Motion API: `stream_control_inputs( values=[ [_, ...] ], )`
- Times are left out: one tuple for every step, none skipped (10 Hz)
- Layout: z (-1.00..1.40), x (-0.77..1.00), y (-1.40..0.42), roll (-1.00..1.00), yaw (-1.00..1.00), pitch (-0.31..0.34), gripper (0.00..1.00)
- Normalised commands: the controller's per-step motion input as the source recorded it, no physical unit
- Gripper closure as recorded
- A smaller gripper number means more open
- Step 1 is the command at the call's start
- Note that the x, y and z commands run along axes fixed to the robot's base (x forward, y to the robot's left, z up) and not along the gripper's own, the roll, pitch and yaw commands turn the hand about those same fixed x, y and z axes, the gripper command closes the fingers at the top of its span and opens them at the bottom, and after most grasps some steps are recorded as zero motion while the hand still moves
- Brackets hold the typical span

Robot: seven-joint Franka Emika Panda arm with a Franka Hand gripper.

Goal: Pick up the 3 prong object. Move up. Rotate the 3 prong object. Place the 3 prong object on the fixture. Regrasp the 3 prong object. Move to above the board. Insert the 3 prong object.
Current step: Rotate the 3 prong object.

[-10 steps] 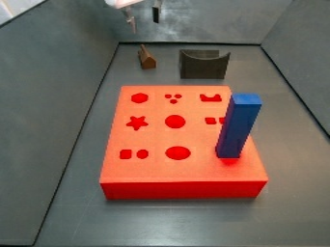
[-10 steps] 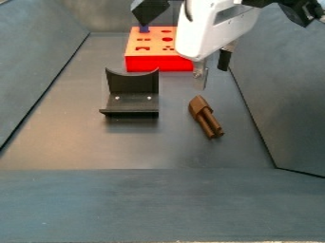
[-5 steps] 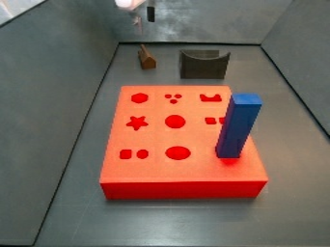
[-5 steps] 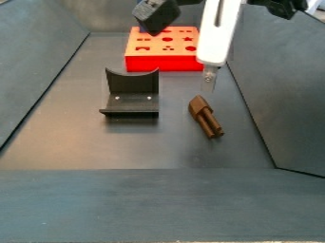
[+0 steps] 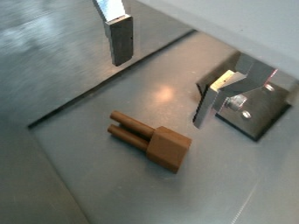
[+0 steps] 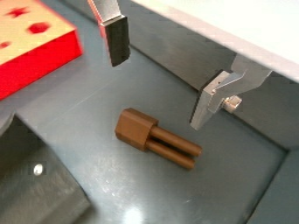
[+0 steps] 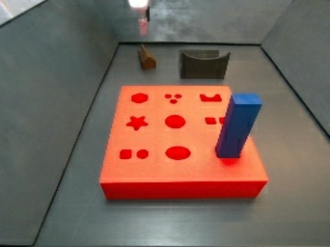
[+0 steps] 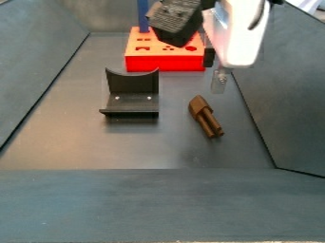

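Observation:
The 3 prong object [image 5: 152, 144] [image 6: 156, 138] is a small brown peg lying flat on the grey floor, also in both side views [image 7: 147, 59] [image 8: 206, 116]. My gripper [image 5: 162, 92] [image 6: 158, 94] hangs open above it, one finger to each side, with nothing between the pads. In both side views the gripper [image 7: 139, 21] [image 8: 219, 81] is high over the peg, apart from it. The dark fixture [image 7: 203, 64] [image 8: 129, 95] [image 5: 263, 105] stands beside the peg. The red-orange board [image 7: 194, 164] [image 8: 159, 59] [image 6: 24, 61] lies further off.
A tall blue block [image 7: 237, 125] stands upright in the board near one edge. Sloped grey walls [image 7: 77, 96] enclose the floor on all sides, and the peg lies close to one wall [image 8: 260, 123].
The gripper has turned about its vertical axis. Peg, fixture, board and blue block have not moved.

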Motion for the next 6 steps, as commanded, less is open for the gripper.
stream_control_inputs(
  values=[
    [-0.03,0.04,0.01,0.00,1.00,-0.006,0.00],
    [-0.03,0.04,0.01,0.00,1.00,-0.006,0.00],
    [-0.03,0.04,0.01,0.00,1.00,-0.007,0.00],
    [-0.03,0.04,0.01,0.00,1.00,-0.007,0.00],
    [-0.03,0.04,0.01,0.00,1.00,-0.007,0.00],
    [-0.03,0.04,0.01,0.00,1.00,-0.008,0.00]
  ],
)
